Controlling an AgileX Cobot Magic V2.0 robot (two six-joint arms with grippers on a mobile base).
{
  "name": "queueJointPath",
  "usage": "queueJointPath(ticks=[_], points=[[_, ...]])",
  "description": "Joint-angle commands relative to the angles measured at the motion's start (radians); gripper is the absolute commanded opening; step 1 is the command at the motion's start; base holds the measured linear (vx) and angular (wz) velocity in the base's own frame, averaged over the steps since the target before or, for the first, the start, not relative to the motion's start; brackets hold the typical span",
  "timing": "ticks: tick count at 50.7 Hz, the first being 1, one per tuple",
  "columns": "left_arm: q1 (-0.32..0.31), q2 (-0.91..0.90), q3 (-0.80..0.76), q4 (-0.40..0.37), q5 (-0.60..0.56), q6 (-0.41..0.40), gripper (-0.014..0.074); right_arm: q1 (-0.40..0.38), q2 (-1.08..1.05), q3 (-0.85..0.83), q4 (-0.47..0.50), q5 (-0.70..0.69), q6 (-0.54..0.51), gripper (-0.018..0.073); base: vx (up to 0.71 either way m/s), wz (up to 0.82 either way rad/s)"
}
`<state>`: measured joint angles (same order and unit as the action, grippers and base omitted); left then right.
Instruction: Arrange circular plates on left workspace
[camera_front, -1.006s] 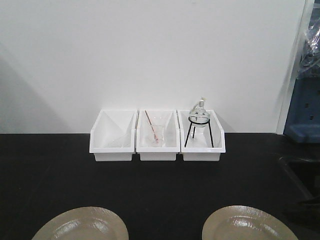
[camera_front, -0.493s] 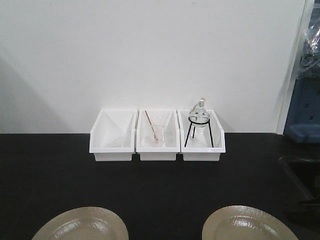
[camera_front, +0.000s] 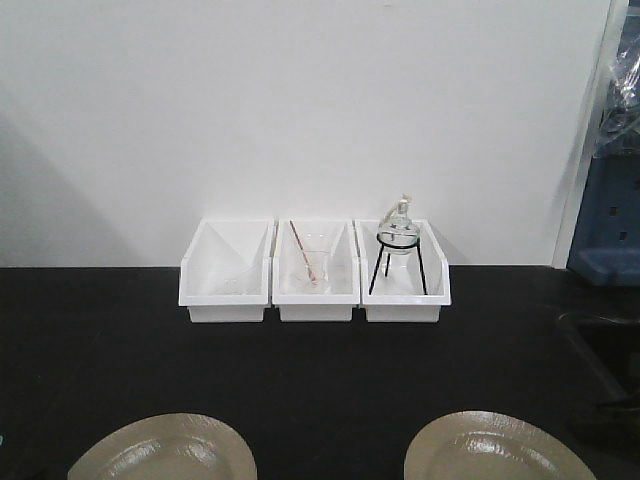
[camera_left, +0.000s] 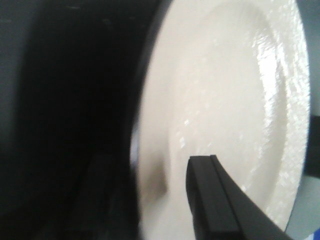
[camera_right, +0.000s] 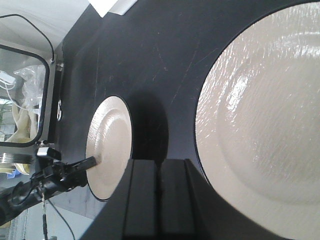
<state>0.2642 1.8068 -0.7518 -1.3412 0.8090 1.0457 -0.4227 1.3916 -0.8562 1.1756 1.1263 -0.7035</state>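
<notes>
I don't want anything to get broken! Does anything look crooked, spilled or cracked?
Nothing stands out. The left plate and the right plate look whole on the black bench. The three white bins sit in a neat row, and the flask stands upright.

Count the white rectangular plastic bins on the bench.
3, in one row against the white wall: left white rectangular plastic bin; middle bin with a clear glass beaker; right bin with a black tripod stand. None appear hidden.

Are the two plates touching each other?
Apart. The front view shows bare black bench between the left plate and the right plate.
</notes>
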Motion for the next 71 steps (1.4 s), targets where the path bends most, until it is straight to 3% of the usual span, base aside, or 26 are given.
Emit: queueJointPath(ticks=[1, 5, 9, 10, 18, 21, 30, 50, 62, 71], points=[[-0.030, -0.003, -0.028, -0.118, 0.040, 0.037, 0.0369, -0.005, -0.026, -0.029, 0.062, 0.021, -0.016, -0.0001, 0.00, 0.00], [-0.043, 0.008, -0.028, -0.129, 0.047, 0.037, 0.0230, -0.005, -0.026, -0.029, 0.062, 0.021, -0.016, -0.0001, 0.00, 0.00], [-0.047, 0.007, -0.029, -0.139, 0.073, 0.046, 0.0010, -0.005, -0.026, -0.029, 0.062, 0.021, -0.016, -0.0001, 0.00, 0.00], [-0.049, 0.006, -0.028, -0.146, 0.080, 0.053, -0.0009, -0.005, -0.026, -0.029, 0.062, 0.021, -0.016, -0.0001, 0.00, 0.00], [-0.070, -0.031, -0.088, -0.235, 0.213, 0.077, -0.0003, -0.005, -0.026, -0.029, 0.061, 0.017, -0.016, -0.0001, 0.00, 0.00], [-0.091, -0.044, -0.132, -0.264, 0.207, 0.065, -0.0002, -0.005, -0.026, -0.029, 0.060, 0.016, -0.016, -0.0001, 0.00, 0.00], [-0.197, 0.002, -0.322, -0.285, 0.085, -0.099, -0.0001, -0.005, -0.026, -0.029, 0.060, 0.010, -0.016, -0.0001, 0.00, 0.00], [-0.366, 0.314, -0.726, -0.290, 0.069, -0.318, -0.0001, -0.006, -0.026, -0.029, 0.057, 0.005, -0.030, -0.0001, 0.00, 0.00], [-0.431, 0.387, -0.806, -0.286, -0.008, -0.324, 0.0020, -0.006, -0.026, -0.029, 0.057, 0.006, -0.065, -0.0001, 0.00, 0.00], [-0.450, 0.388, -0.806, -0.264, -0.060, -0.250, 0.0141, -0.006, -0.026, -0.029, 0.057, 0.008, -0.065, -0.0001, 0.00, 0.00]])
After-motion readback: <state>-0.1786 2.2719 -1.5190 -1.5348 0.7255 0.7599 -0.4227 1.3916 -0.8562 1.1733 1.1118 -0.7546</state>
